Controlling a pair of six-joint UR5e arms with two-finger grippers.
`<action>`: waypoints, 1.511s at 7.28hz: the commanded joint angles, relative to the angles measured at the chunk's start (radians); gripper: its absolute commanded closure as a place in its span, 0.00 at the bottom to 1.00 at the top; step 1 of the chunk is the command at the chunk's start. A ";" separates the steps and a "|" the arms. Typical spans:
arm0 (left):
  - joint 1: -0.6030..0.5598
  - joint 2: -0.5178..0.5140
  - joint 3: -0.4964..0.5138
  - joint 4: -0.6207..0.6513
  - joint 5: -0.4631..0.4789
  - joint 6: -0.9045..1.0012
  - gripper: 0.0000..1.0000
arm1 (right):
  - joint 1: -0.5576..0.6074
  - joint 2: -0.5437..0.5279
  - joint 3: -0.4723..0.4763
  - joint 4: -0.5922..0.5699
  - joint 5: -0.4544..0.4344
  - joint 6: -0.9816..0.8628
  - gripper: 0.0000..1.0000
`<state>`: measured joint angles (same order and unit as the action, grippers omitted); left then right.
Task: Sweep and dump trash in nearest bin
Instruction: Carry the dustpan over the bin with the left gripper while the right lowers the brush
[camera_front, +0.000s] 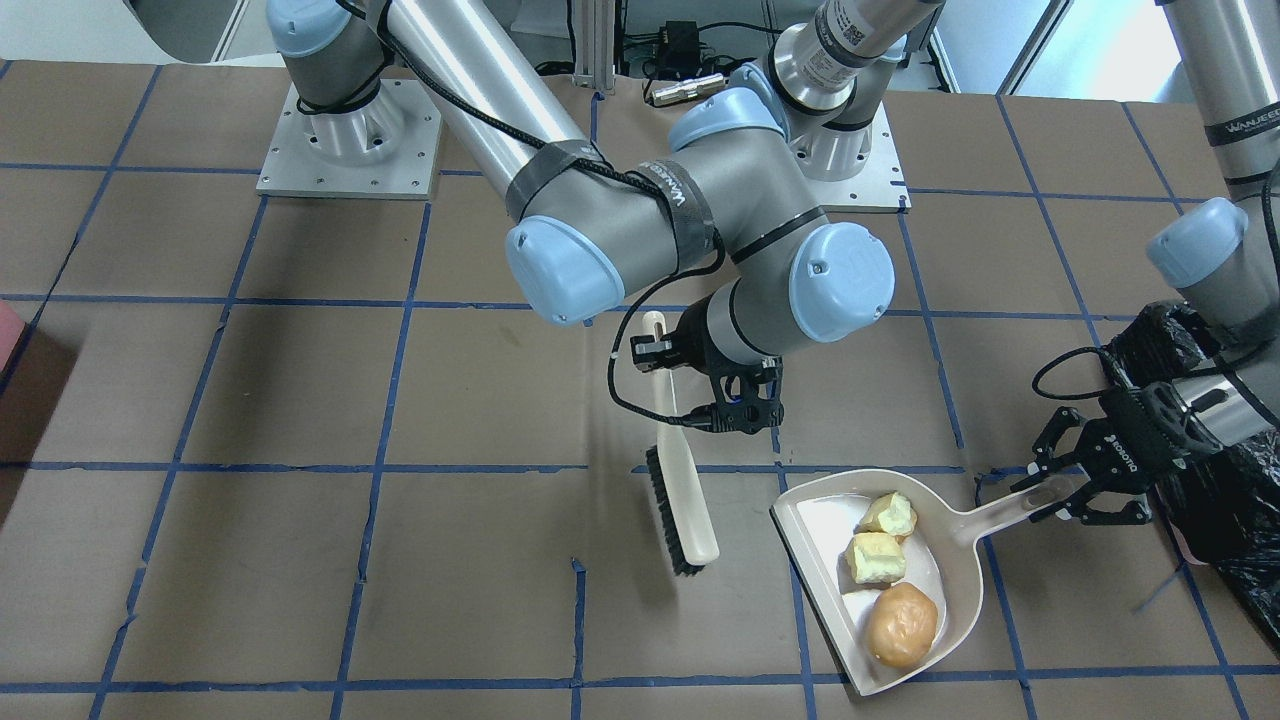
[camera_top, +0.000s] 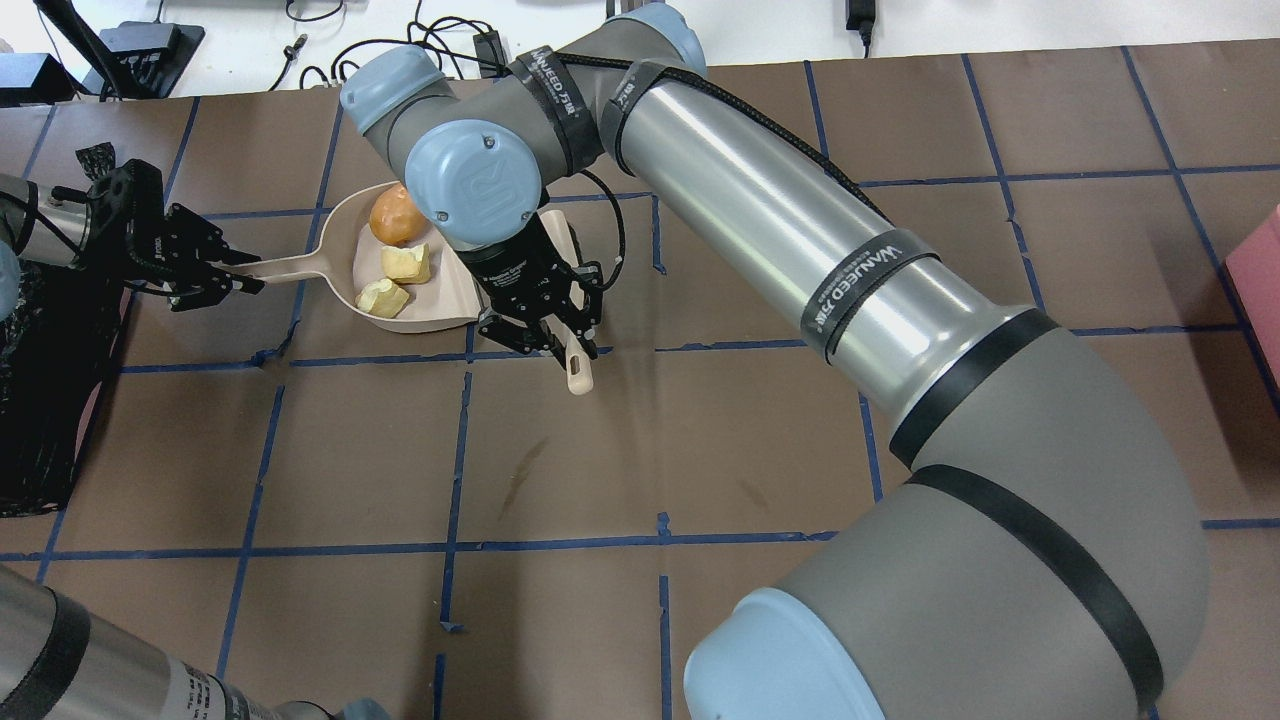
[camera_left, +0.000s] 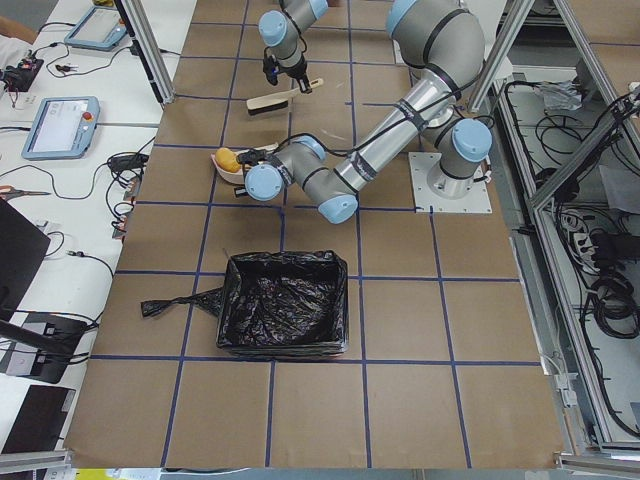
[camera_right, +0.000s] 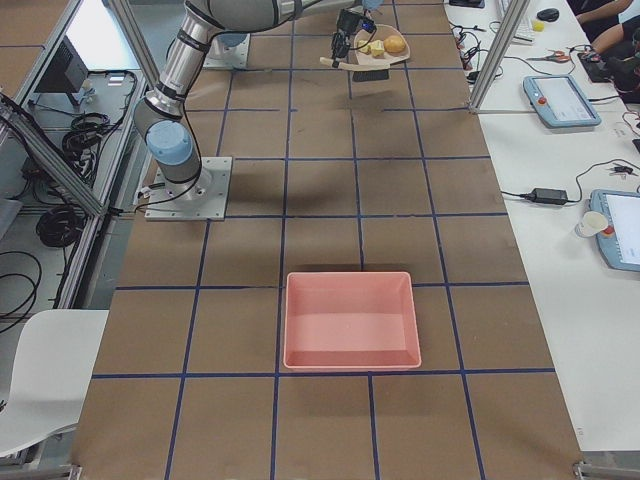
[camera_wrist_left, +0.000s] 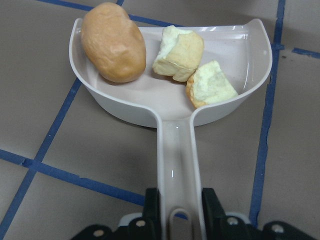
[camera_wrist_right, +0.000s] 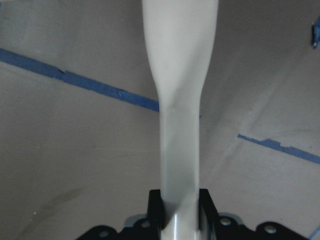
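The trash lies in a beige dustpan (camera_front: 815, 520): a tan potato-like lump (camera_front: 902, 625) and two bread chunks (camera_front: 877, 557) (camera_front: 888, 514). My left gripper (camera_front: 1045, 495) is shut on the dustpan's handle, low over the table; the left wrist view shows its fingers (camera_wrist_left: 152, 200) clamping the handle, with the lump (camera_wrist_left: 113, 42) and the chunks (camera_wrist_left: 178, 52) beyond. My right gripper (camera_front: 655, 352) is shut on the handle of a brush (camera_front: 685, 505), whose bristle head hangs tilted just beside the pan's open edge. The black-bag-lined bin (camera_left: 285, 315) stands right behind my left gripper (camera_top: 235, 272).
A pink tray (camera_right: 348, 320) with no bag sits at the table's opposite end. The brown table has a grid of blue tape lines (camera_front: 400, 300). My right arm's long links (camera_top: 800, 230) reach across the table's middle. The bag's loose tail (camera_left: 175, 303) lies beside the bin.
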<state>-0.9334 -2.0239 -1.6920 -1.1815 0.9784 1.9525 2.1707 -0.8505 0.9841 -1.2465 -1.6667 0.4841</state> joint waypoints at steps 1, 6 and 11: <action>0.072 0.008 -0.001 -0.006 -0.071 0.005 0.99 | 0.003 -0.109 0.156 0.013 0.050 0.147 0.99; 0.217 0.106 0.021 -0.145 -0.199 0.005 0.99 | -0.008 -0.323 0.617 -0.381 0.133 0.134 0.99; 0.471 0.244 0.051 -0.294 -0.228 0.008 0.99 | -0.064 -0.398 0.747 -0.436 0.150 0.010 0.98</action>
<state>-0.5425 -1.8059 -1.6565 -1.4241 0.7613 1.9591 2.1111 -1.2133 1.6645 -1.6372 -1.5198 0.4967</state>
